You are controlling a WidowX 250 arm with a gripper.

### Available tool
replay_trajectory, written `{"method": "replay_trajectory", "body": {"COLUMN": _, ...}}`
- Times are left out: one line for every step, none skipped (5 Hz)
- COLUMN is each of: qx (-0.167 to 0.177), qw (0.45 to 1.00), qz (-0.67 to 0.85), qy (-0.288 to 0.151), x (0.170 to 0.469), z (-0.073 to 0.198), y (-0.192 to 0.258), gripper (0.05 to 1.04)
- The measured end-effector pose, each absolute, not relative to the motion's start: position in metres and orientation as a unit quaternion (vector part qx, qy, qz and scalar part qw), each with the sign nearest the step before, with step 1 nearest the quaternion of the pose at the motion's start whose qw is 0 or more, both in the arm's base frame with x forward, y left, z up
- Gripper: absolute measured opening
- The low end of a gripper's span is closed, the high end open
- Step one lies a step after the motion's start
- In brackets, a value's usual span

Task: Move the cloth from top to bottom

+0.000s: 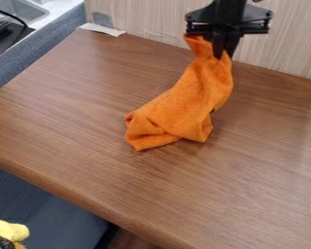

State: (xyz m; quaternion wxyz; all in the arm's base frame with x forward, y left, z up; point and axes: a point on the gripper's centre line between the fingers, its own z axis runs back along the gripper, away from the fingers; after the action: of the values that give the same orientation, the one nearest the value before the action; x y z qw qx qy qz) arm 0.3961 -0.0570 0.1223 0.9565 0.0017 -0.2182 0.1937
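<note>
Counter (67, 107): brown wood grain, before a pale striped panel (145, 17)
Gripper (223, 51): nearly closed, pinching the cloth (184, 104) by its upper end
Cloth: upper-middle counter, lower folds resting on it
Handling: likely light, limp; that gathered end should hold

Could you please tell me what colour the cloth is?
The cloth is orange, as the camera view shows.

The view's edges cut off the arm (231, 7), worktop (93, 131), sink (20, 8) and a yellow item (10, 229) at lower left.
</note>
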Motion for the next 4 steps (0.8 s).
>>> {"method": "replay_trajectory", "body": {"qx": 0.008, "qw": 0.955, "qz": 0.182, "qy": -0.233, "x": 0.373, "z": 0.129, "y": -0.057, "gripper": 0.067}}
{"method": "replay_trajectory", "body": {"qx": 0.008, "qw": 0.951, "qz": 0.195, "qy": -0.238, "x": 0.349, "z": 0.134, "y": -0.05, "gripper": 0.067}}
{"method": "replay_trajectory", "body": {"qx": 0.01, "qw": 0.954, "qz": 0.206, "qy": -0.218, "x": 0.331, "z": 0.133, "y": -0.036, "gripper": 0.064}}
{"method": "replay_trajectory", "body": {"qx": 0.016, "qw": 0.952, "qz": 0.224, "qy": -0.208, "x": 0.315, "z": 0.132, "y": -0.017, "gripper": 0.063}}
